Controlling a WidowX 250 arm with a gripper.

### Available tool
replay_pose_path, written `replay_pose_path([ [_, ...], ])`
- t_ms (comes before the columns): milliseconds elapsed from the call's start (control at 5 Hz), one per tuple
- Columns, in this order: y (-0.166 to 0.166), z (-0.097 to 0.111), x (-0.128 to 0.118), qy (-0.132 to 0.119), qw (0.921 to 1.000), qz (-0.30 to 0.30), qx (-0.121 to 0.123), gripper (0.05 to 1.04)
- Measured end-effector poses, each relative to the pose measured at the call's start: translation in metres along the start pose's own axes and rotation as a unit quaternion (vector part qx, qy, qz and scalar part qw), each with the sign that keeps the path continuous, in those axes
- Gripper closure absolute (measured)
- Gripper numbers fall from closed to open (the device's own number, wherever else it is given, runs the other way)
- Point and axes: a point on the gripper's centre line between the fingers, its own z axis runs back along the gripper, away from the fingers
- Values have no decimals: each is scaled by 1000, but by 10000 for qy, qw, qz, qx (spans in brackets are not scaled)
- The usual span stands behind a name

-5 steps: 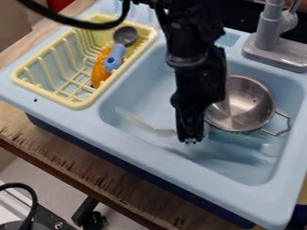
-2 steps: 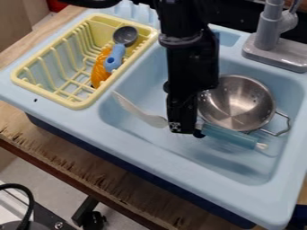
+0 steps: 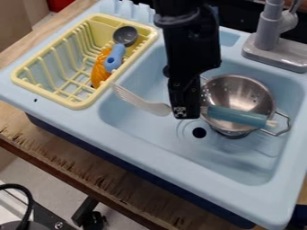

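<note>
Arm (image 3: 190, 49) hanging near-vertical from top edge; gripper (image 3: 187, 113) pointing down over sink (image 3: 237, 158), grasping spatula (image 3: 141, 102), apparently mid-length, blue handle (image 3: 236, 117) across pot (image 3: 240, 93).

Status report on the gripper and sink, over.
Gripper closed on teal-handled utensil, over the sink. White head points toward yellow rack. Possible snag: metal pot under the handle.

I find no readable lettering, numbers or signs anywhere from the upper left to the lower right.
</note>
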Motion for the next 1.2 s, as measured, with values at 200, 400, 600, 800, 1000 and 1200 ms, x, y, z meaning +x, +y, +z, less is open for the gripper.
replay_pose_path([
  [200,7,9,5,-223,9973,569,407,1022],
  [400,25,14,5,-390,9815,1589,991,1022],
  [600,41,22,0,-580,9577,2331,1584,1022],
  [800,58,29,-7,-752,9169,3263,2170,1022],
  [1000,69,33,-10,-843,8887,3716,2550,1022],
  [1200,81,26,-16,-515,8837,3900,2534,1022],
])
